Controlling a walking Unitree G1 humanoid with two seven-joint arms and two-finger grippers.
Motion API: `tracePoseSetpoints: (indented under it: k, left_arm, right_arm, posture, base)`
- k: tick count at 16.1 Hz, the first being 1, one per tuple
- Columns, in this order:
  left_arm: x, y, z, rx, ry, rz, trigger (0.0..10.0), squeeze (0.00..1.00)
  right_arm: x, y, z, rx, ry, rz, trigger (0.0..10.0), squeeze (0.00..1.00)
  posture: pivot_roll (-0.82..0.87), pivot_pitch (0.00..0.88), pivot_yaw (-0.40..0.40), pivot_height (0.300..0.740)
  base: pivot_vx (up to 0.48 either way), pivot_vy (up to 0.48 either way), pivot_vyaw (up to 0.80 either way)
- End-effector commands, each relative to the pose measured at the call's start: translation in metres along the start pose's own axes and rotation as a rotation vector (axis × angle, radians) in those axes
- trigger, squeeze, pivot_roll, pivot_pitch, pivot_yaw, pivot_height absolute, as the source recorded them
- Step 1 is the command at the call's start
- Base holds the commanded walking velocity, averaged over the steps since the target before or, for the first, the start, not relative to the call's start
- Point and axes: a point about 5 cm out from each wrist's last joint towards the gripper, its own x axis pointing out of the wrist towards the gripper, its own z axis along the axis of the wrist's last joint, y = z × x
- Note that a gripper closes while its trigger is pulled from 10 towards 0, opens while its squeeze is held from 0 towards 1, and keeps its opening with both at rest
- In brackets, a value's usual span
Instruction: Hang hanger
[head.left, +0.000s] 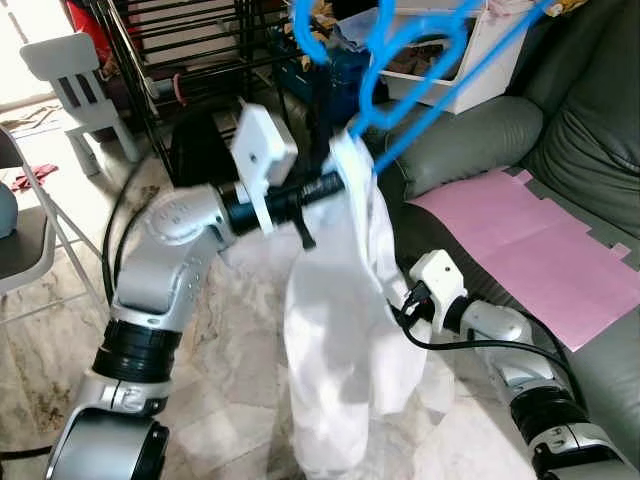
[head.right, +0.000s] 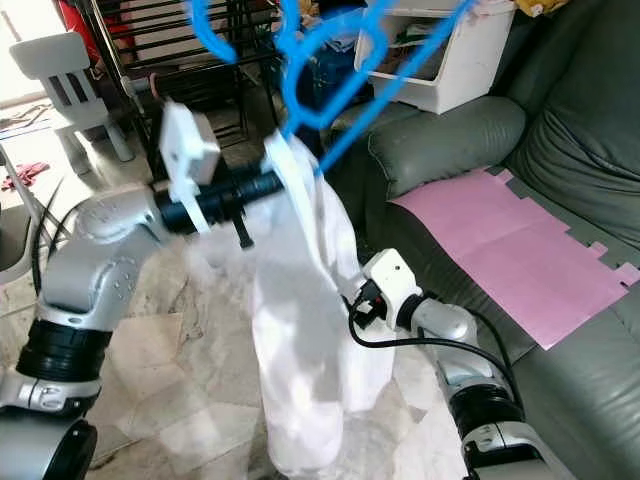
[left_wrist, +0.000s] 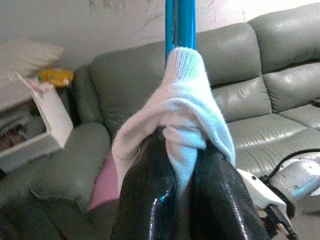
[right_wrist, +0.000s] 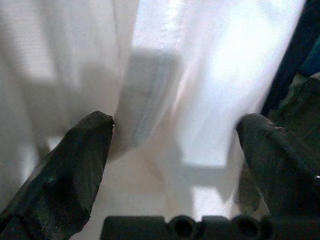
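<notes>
In the left eye view the blue plastic hanger (head.left: 400, 60) sits in the upper middle of the frame, tilted, its hook toward the upper left and one long arm running out to the upper right; a white garment (head.left: 340, 340) hangs down from its low end through the centre to the bottom of the frame. The left claw (head.left: 340, 185), at centre, is pinched on the bunched collar of that garment where it meets the hanger, and the arm is raised. The right claw (head.left: 392, 300), lower and right of centre, is against the side of the cloth. Behind, at upper left, stands a black metal rack (head.left: 190, 60); a grey sofa (head.left: 570, 130) with a pink sheet (head.left: 520, 250) fills the right. The right eye view gives the same layout, the hook short of the rack's bars. In the left wrist view the two black fingers (left_wrist: 150, 200) are pressed together on white knit fabric with the blue stem rising straight above. In the right wrist view the fingers (right_wrist: 75, 165) are spread wide, the white cloth just ahead between them, not gripped. By my reading the hanger is lifted but loaded at one end only, and not yet hooked on anything: putting the other end into the garment, then carrying the hook to a rail and letting go is what is left.
</notes>
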Motion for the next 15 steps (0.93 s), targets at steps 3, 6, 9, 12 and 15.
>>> tracePoseSetpoints:
  k: [3,6,9,12,15]
  left_arm:
    - [0.001,-0.002,0.025,0.020,-0.063,-0.018,0.0,0.00]
    - [-0.003,0.002,0.033,0.020,-0.081,-0.001,0.0,0.00]
    - [-0.008,0.006,0.034,0.024,-0.074,0.029,0.0,0.00]
    - [-0.012,0.011,0.026,0.022,-0.049,0.063,0.0,0.00]
    - [-0.023,0.020,0.004,0.012,0.019,0.138,0.0,0.00]
  right_arm:
    - [0.003,-0.002,-0.004,0.006,0.020,-0.026,1.1,0.00]
    - [-0.001,0.000,-0.018,0.026,0.089,-0.035,0.0,0.00]
    - [-0.015,-0.001,-0.042,0.060,0.218,-0.062,0.0,0.00]
    - [-0.032,-0.014,-0.052,0.088,0.273,-0.158,0.0,0.00]
    - [-0.052,-0.038,-0.050,0.072,0.293,-0.273,0.0,0.00]
  posture:
    - [-0.10,0.000,0.031,0.740]
    - [-0.09,0.000,0.024,0.740]
    - [-0.09,0.000,0.017,0.740]
    - [-0.10,0.000,0.018,0.740]
    - [-0.12,0.000,0.019,0.740]
  base:
    - [0.000,0.000,0.00]
    - [0.000,0.000,0.00]
    - [0.000,0.000,0.00]
    - [0.000,0.000,0.00]
    - [0.000,0.000,0.00]
